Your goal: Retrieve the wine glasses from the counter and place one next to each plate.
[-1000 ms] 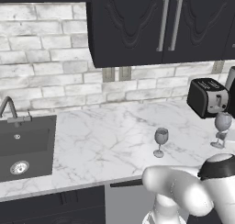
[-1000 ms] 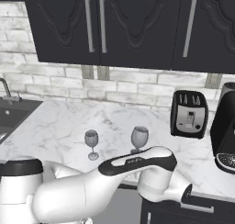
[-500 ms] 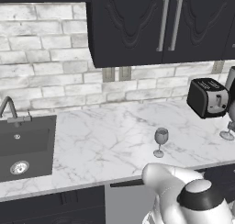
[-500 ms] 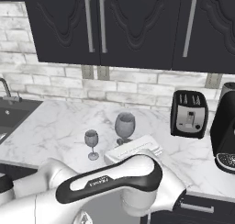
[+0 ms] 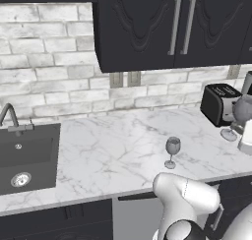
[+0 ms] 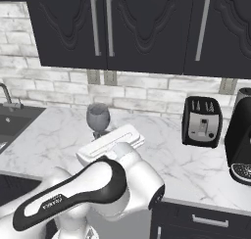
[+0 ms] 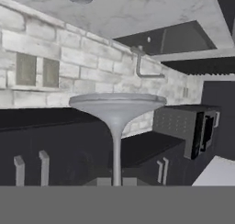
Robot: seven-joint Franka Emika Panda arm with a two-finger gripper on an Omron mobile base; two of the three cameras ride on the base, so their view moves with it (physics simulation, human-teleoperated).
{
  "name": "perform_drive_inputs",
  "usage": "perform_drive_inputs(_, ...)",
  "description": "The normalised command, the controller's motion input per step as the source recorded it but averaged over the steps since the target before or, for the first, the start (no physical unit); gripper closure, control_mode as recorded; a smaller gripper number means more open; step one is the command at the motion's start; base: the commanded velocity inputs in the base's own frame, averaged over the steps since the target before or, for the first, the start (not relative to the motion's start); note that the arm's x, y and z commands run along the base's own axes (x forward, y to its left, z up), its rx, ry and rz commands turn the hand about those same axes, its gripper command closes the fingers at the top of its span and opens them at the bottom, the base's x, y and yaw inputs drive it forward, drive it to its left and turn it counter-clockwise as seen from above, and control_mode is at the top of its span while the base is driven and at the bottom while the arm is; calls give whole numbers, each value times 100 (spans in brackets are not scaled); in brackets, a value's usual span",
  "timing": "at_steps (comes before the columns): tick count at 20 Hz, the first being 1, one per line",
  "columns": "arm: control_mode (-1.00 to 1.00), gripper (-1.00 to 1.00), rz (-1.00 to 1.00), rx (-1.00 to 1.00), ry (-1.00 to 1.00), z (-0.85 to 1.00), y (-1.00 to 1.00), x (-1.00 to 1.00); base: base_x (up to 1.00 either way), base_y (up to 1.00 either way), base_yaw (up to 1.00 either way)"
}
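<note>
Counter [image 5: 113, 155]: long white marble worktop, grey-veined, under black upper cabinets [image 6: 122, 27] and a pale brick backsplash.

Sink [image 5: 27, 158]: dark basin sunk into the counter's left end, faucet [image 5: 10, 117] at its far edge; nothing in the basin but the drain.

Coffee machine [image 6: 240, 135]: black, far right on the counter.

Toaster [image 6: 202, 121]: black, near the wall, just left of the coffee machine.

My gripper [image 6: 105, 144]: fingers narrow, pinched on the stem of one wine glass [image 6: 98, 118], which I hold off the counter, foot toward the hand camera.

Second wine glass [image 5: 172, 151]: upright on the counter, near its front edge, well right of the sink. Both glasses hold nothing.
</note>
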Motion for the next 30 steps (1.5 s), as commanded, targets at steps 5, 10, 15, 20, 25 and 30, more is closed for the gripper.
perform_drive_inputs(5,-100,100,16,-3,-3,29,60,-5,0,0,0)
perform_drive_inputs(10,-100,100,17,0,0,14,49,-8,0,0,0)
perform_drive_inputs(15,100,100,2,-2,-1,0,13,-12,-71,52,6)
perform_drive_inputs(20,100,100,0,0,0,0,0,0,-81,72,9)
perform_drive_inputs(25,100,100,0,0,0,0,0,0,-22,100,50)
perform_drive_inputs(30,100,100,0,0,0,0,0,0,-12,44,87)
